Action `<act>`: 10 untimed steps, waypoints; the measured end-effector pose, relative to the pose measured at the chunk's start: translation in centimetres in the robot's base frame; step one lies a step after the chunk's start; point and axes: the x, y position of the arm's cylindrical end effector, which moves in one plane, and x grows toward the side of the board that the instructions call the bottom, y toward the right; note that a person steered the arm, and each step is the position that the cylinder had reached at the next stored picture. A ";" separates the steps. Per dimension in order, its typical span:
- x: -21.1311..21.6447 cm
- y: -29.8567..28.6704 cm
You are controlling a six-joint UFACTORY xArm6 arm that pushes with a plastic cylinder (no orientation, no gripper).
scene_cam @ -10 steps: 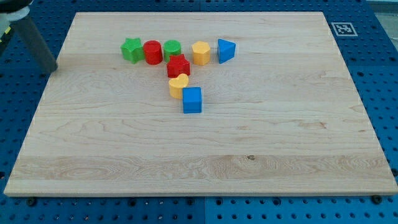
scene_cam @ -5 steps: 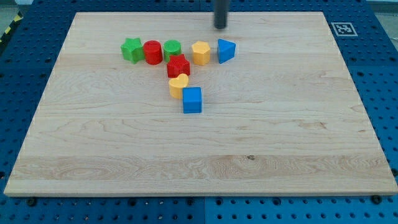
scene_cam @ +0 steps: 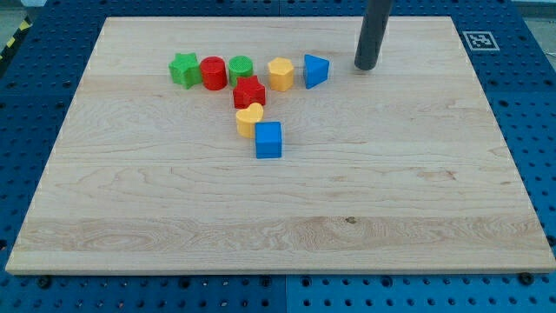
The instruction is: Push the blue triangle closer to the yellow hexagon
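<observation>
Eight small blocks are sitting on the wooden bench [scene_cam: 417,191], all gathered toward its top-left part. A row is running along near the top edge: green star [scene_cam: 182,69], red cylinder [scene_cam: 213,73], green cylinder [scene_cam: 241,68], yellow hexagon [scene_cam: 281,74], then blue triangle [scene_cam: 315,70] at the row's right end. The blue triangle is lying just beside the yellow hexagon, a thin gap showing between them. Below the row, a red block [scene_cam: 249,92], shape unclear, is touching the green cylinder; under it a yellow heart [scene_cam: 249,120] and a blue cube [scene_cam: 268,139] are stepping down toward the bench's middle. My tip [scene_cam: 365,67] is standing to the right of the blue triangle, near it but apart, close to the top edge. No pincer is fitted, so nothing is opening or closing; the rod is rising out past the top edge. A printed marker tag [scene_cam: 477,40] is sitting off the top-right corner.
</observation>
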 end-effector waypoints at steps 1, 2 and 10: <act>2.3 -2.1; 3.2 -3.1; 7.6 -5.3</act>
